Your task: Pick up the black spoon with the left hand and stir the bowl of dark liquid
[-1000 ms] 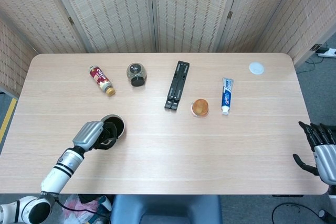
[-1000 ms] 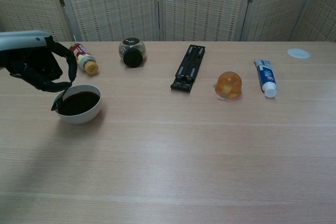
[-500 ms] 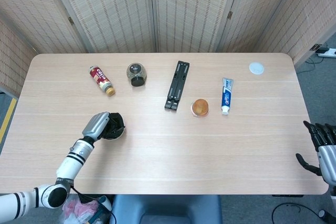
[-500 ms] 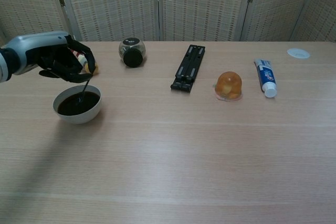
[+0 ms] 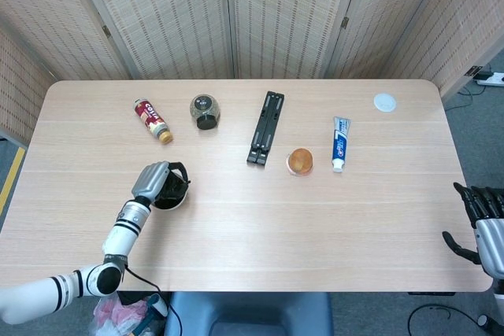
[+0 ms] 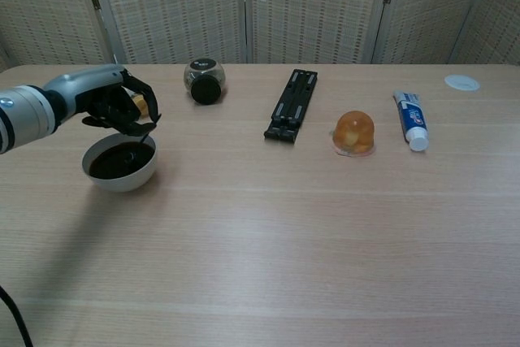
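The left hand (image 6: 120, 107) hangs over the far side of the white bowl (image 6: 120, 172) near the left end of the worktop (image 6: 325, 225), its fingers curled around the thin handle of the black spoon (image 6: 143, 137), whose lower end dips into the dark liquid (image 6: 118, 158) towards the right side of the bowl. From the head view the hand (image 5: 157, 182) covers most of the bowl (image 5: 175, 202), so the spoon tip cannot be made out there. The step in hand looks to be the stirring itself. To do it well, keep the grip firm and the handle close to upright, sweep the tip in small slow circles well inside the rim, and avoid pressing against the wall, since the bowl is light and could slide or tip and slop liquid. The right hand (image 5: 480, 214) rests off the near right corner, fingers apart and holding nothing.
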Controlling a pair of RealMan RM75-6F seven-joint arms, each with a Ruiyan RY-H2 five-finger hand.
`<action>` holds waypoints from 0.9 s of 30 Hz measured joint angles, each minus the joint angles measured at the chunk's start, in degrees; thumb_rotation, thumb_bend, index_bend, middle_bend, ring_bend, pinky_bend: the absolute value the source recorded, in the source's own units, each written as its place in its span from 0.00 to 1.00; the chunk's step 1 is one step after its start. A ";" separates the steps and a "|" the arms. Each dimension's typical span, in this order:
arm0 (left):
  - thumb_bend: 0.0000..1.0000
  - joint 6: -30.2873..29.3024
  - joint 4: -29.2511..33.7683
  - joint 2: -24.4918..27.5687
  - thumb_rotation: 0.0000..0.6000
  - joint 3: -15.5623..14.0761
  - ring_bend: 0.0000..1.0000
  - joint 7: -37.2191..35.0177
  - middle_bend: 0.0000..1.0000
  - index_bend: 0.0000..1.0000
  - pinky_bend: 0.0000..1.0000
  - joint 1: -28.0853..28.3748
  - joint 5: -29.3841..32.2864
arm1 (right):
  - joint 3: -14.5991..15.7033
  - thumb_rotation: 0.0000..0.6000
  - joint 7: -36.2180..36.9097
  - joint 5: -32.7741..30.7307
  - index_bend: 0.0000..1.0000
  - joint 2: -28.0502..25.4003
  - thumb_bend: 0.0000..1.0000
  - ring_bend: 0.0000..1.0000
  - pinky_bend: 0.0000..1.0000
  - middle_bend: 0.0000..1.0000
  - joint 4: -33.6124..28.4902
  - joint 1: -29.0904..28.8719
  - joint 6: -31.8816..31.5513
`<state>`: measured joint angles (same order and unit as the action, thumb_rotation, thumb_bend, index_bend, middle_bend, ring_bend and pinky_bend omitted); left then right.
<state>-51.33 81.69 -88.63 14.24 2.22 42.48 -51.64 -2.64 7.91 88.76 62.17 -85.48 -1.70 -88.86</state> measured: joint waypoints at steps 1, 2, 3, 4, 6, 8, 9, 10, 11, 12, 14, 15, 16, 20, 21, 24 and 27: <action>0.47 0.08 -0.89 -0.43 1.00 0.00 0.86 0.52 0.96 0.68 1.00 0.19 0.42 | 0.00 1.00 0.11 -0.06 0.00 0.00 0.19 0.12 0.09 0.17 0.09 0.06 -0.01; 0.47 0.08 -1.55 -0.72 1.00 -0.04 0.86 0.96 0.96 0.68 1.00 0.30 0.64 | 0.01 1.00 0.19 -0.10 0.00 0.01 0.19 0.12 0.09 0.17 0.16 0.09 -0.01; 0.47 0.05 -2.21 -0.98 1.00 -0.12 0.86 1.47 0.96 0.68 1.00 0.39 0.79 | 0.02 1.00 0.26 -0.13 0.00 0.04 0.19 0.12 0.09 0.17 0.25 0.12 0.00; 0.47 0.00 -3.07 -1.29 1.00 -0.30 0.86 2.25 0.96 0.68 1.00 0.48 0.97 | 0.03 1.00 0.35 -0.17 0.00 0.10 0.19 0.12 0.09 0.17 0.37 0.15 0.03; 0.47 -0.23 -4.27 -1.68 1.00 -0.68 0.86 3.56 0.96 0.67 1.00 0.57 1.08 | 0.07 1.00 0.47 -0.15 0.00 0.19 0.19 0.12 0.09 0.17 0.50 0.16 0.10; 0.47 -0.67 -5.48 -2.05 1.00 -1.18 0.86 5.14 0.96 0.67 1.00 0.61 1.06 | 0.08 1.00 0.55 -0.05 0.00 0.29 0.19 0.12 0.09 0.17 0.64 0.10 0.16; 0.47 -0.79 -5.76 -2.14 1.00 -1.35 0.86 5.65 0.96 0.67 1.00 0.57 1.13 | 0.07 1.00 0.59 -0.03 0.00 0.31 0.19 0.12 0.09 0.17 0.68 0.08 0.18; 0.47 -0.81 -5.85 -2.11 1.00 -1.46 0.86 5.96 0.96 0.67 1.00 0.49 1.37 | 0.06 1.00 0.64 0.00 0.00 0.33 0.19 0.12 0.09 0.17 0.73 0.06 0.21; 0.47 -0.77 -5.79 -2.00 1.00 -1.51 0.86 6.06 0.96 0.67 1.00 0.44 1.51 | 0.05 1.00 0.66 0.01 0.00 0.34 0.19 0.12 0.09 0.17 0.75 0.04 0.23; 0.47 -0.70 -5.67 -1.81 1.00 -1.59 0.86 6.21 0.96 0.67 1.00 0.39 1.61 | 0.05 1.00 0.67 0.01 0.00 0.35 0.19 0.12 0.09 0.17 0.77 0.03 0.26; 0.47 -0.57 -5.02 -1.09 1.00 -1.88 0.86 7.22 0.96 0.67 1.00 0.25 1.84 | 0.08 1.00 0.69 0.05 0.00 0.40 0.19 0.12 0.09 0.17 0.81 0.00 0.36; 0.47 -0.55 -4.54 -0.70 1.00 -2.01 0.86 7.81 0.96 0.67 1.00 0.19 1.95 | 0.09 1.00 0.70 0.06 0.00 0.42 0.19 0.12 0.09 0.17 0.83 -0.02 0.41; 0.47 -0.52 -3.74 -0.21 1.00 -2.15 0.86 8.47 0.96 0.67 1.00 0.09 2.14 | 0.10 1.00 0.71 0.08 0.00 0.46 0.19 0.12 0.09 0.17 0.84 -0.05 0.46; 0.47 0.28 -0.57 1.62 1.00 -2.36 0.86 9.26 0.96 0.67 1.00 -0.11 3.30 | 0.10 1.00 0.82 0.09 0.00 0.61 0.19 0.12 0.09 0.17 0.94 -0.04 0.46; 0.47 0.47 0.13 2.02 1.00 -2.40 0.86 9.50 0.96 0.67 1.00 -0.11 3.54 | 0.11 1.00 0.86 0.09 0.00 0.63 0.19 0.12 0.09 0.17 0.98 -0.01 0.45; 0.47 1.09 1.46 2.69 1.00 -2.57 0.86 10.62 0.96 0.67 1.00 0.14 4.32 | 0.16 1.00 0.88 0.07 0.00 0.60 0.19 0.12 0.09 0.17 0.98 0.09 0.38; 0.47 1.69 2.12 2.65 1.00 -2.52 0.86 11.18 0.96 0.67 1.00 0.76 4.98 | 0.16 1.00 0.95 0.00 0.00 0.53 0.19 0.12 0.09 0.17 0.96 0.26 0.19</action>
<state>-49.64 83.81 -85.98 11.71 13.40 43.25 -46.66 -2.48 8.86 88.76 62.69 -84.53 -1.45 -88.67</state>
